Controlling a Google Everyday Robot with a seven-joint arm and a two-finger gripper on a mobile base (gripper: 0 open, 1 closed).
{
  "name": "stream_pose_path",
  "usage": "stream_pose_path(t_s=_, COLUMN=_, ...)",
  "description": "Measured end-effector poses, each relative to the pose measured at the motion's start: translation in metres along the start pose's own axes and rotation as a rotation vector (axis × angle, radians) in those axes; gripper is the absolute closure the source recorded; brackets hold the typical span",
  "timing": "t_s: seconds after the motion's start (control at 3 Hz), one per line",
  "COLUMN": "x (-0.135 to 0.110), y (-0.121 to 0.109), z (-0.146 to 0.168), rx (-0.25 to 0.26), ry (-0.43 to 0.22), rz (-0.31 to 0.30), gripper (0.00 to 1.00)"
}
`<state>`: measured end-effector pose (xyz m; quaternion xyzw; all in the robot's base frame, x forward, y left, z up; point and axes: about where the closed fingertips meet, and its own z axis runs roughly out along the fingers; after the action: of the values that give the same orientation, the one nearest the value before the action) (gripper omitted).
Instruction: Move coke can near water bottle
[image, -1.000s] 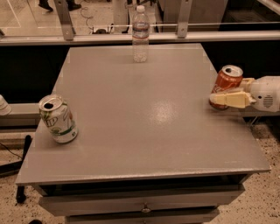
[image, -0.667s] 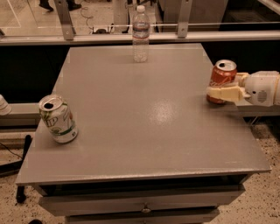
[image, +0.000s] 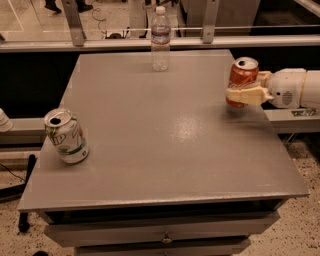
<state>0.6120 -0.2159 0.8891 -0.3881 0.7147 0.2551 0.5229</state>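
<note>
Since the earlier frame, we see the claw (image: 238, 90) and the coke can (image: 243, 75) have shifted leftward, in over the table's (image: 165, 150) right edge. Nearest us, a white and green can (image: 66, 136) stands at the front left. Midway back on the right, the white arm (image: 296, 89) reaches in level, its claw clamped around the upright coke can. Farthest, the water bottle (image: 160, 37) stands at the back edge, well apart from the coke can.
</note>
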Motion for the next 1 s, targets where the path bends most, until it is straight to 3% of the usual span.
stream_pose_path(t_s=0.33, x=-0.001, y=0.000, z=0.009, rx=-0.009, ry=-0.003, rz=-0.007, gripper=1.00)
stream_pose_path(t_s=1.0, x=-0.043, y=-0.042, z=0.092, rx=-0.011, ry=-0.117, rz=-0.067, gripper=1.00)
